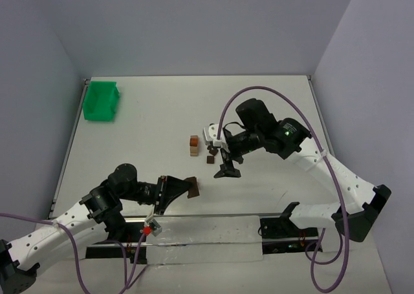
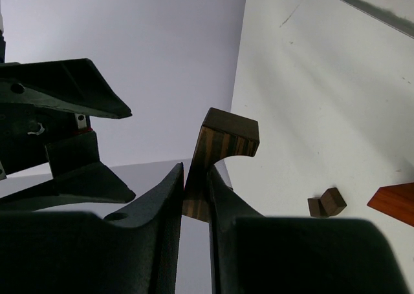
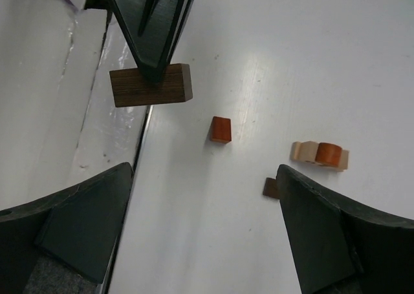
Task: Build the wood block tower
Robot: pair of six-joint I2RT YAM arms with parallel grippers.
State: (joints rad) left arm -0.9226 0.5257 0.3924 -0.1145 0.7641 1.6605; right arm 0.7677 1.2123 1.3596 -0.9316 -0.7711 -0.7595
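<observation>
My left gripper point(image 1: 183, 188) is shut on a dark brown striped block with a curved notch point(image 2: 223, 142) and holds it above the table near the front edge; the block also shows in the right wrist view point(image 3: 151, 86). My right gripper point(image 1: 228, 167) is open and empty, its fingers spread wide point(image 3: 204, 174) above the table. A reddish-brown wedge point(image 3: 220, 130) lies between the two grippers. A tan block with a reddish-brown one point(image 1: 194, 145) sits at mid-table, also in the right wrist view point(image 3: 320, 155). A small dark brown block point(image 1: 209, 158) lies beside it, half hidden behind my right finger point(image 3: 271, 188).
A bright green tray point(image 1: 101, 101) stands at the far left corner of the white table. A white strip point(image 1: 207, 232) runs along the front edge between the arm bases. Walls close in the table on three sides.
</observation>
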